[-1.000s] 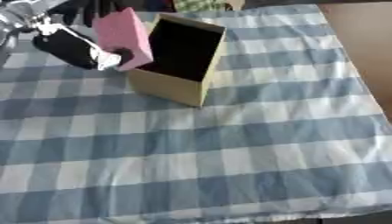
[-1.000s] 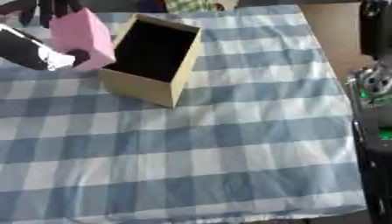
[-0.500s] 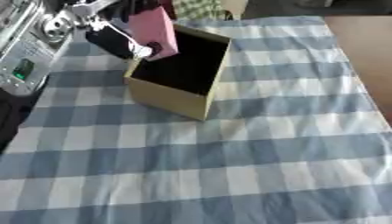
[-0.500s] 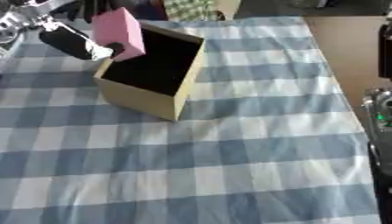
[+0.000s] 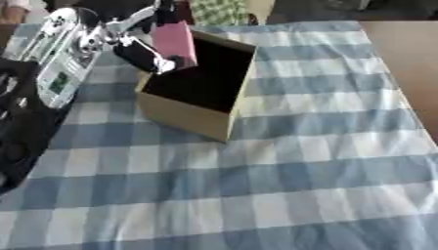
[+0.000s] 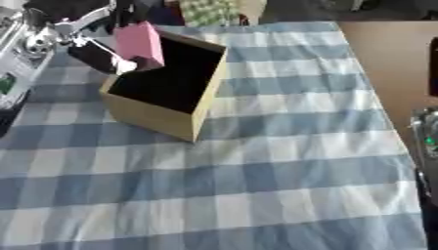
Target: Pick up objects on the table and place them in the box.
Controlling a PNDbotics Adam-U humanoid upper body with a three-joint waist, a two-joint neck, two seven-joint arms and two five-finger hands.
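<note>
Pink block [image 5: 174, 41] sits in the left hand [image 5: 147, 54], upright and tilted slightly, at the box's [image 5: 184, 117] far left rim, its lower end over the dark inside; whether it touches the rim cannot be told. The left hand's fingers are curled round the block, thumb on the near side. The silver and black left arm [image 5: 61, 58] enters from the left edge. The tan box stands open on the blue and white checked cloth [image 5: 299, 166], turned corner-on. Bare brown table [image 6: 385, 63] shows right of the cloth. The right hand's fingers do not show
</note>
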